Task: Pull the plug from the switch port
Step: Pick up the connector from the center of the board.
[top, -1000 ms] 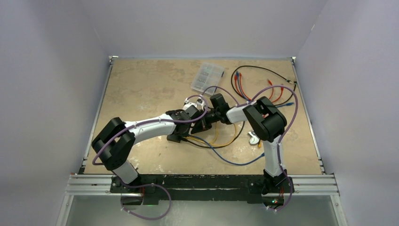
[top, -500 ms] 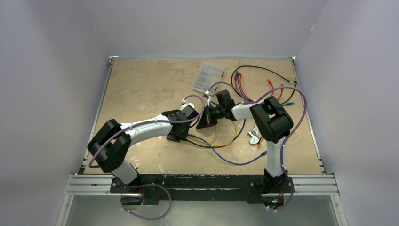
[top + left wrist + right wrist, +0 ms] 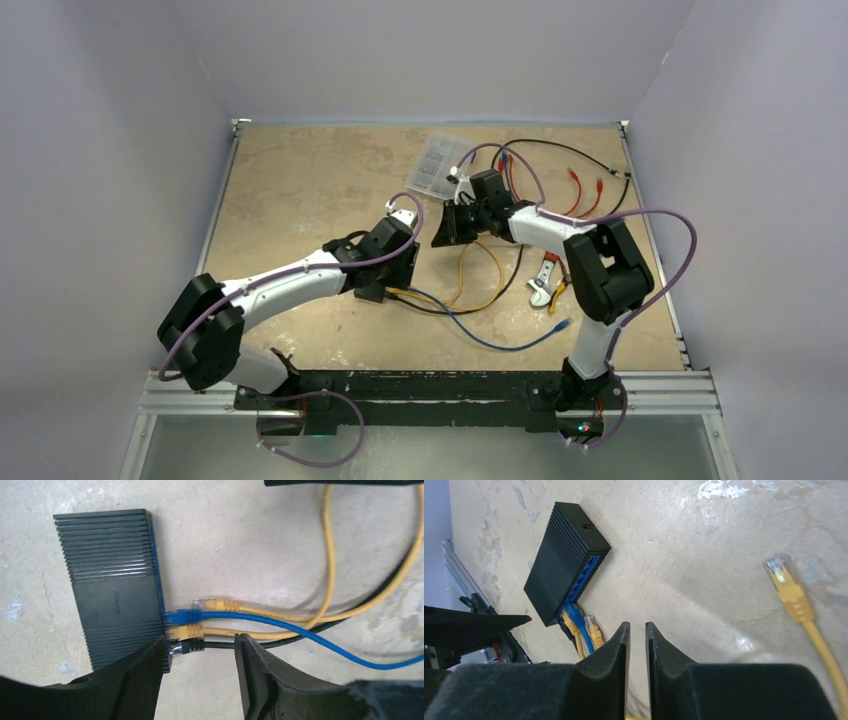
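Note:
The switch [image 3: 117, 595] is a flat ribbed black box lying on the table, also seen in the right wrist view [image 3: 566, 582]. A blue plug [image 3: 182, 616], a yellow plug [image 3: 187, 631] and a black plug [image 3: 190, 646] sit in its ports. Another yellow plug [image 3: 215, 603] lies free just off the sockets, its clear tip showing. My left gripper [image 3: 200, 642] stands open over the black plug, holding nothing. My right gripper [image 3: 636, 626] hangs off to one side of the switch, jaws parted by a narrow gap with nothing between them.
A loose yellow plug [image 3: 789, 587] lies on the table to the right. A clear compartment case [image 3: 440, 165] sits at the back. Red, blue and black cables [image 3: 575, 185] lie at the back right, and a small wrench [image 3: 543, 280] sits by the right arm.
My right gripper has drawn back from the switch toward the back of the table and its jaws have parted. The left gripper has widened and shifted slightly left.

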`<state>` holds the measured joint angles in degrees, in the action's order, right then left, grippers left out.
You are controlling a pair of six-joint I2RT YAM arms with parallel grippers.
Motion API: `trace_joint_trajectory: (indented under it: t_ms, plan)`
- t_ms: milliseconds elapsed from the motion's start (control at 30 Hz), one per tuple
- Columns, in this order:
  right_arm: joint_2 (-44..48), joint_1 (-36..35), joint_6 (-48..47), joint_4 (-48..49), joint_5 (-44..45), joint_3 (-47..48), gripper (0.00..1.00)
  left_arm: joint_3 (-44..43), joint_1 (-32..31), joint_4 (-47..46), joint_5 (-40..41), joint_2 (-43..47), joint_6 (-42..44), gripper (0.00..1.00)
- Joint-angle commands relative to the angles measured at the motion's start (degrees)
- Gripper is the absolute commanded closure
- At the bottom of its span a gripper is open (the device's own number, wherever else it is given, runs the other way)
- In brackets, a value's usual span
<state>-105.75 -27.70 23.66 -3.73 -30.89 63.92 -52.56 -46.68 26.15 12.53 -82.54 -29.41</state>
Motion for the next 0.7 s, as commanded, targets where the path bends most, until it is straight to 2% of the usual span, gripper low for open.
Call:
trace_joint_trajectory:
  t_ms: [0, 300, 500, 667]
  plan:
    - [5.98, -0.82, -3.9, -5.5, 8.64, -1.34, 0.78, 1.3, 2.27, -5.7, -6.64, 3.59, -0.94, 0.47]
    - [14.9, -1.37, -2.73, -11.69, 19.83, -7.84, 0.65, 6.4, 15.11, -12.03, -21.59, 9.09, -2.1, 0.45]
    - [21.16, -1.39, 2.13, -15.8, 28.75, -13.15, 0.59, 4.95, 18.92, -8.72, -22.47, 10.08, 0.44, 0.44]
    - [24.19, -1.25, 6.67, -17.67, 34.26, -16.61, 0.57, 0.67, 19.86, -2.22, -19.05, 9.33, 4.3, 0.44]
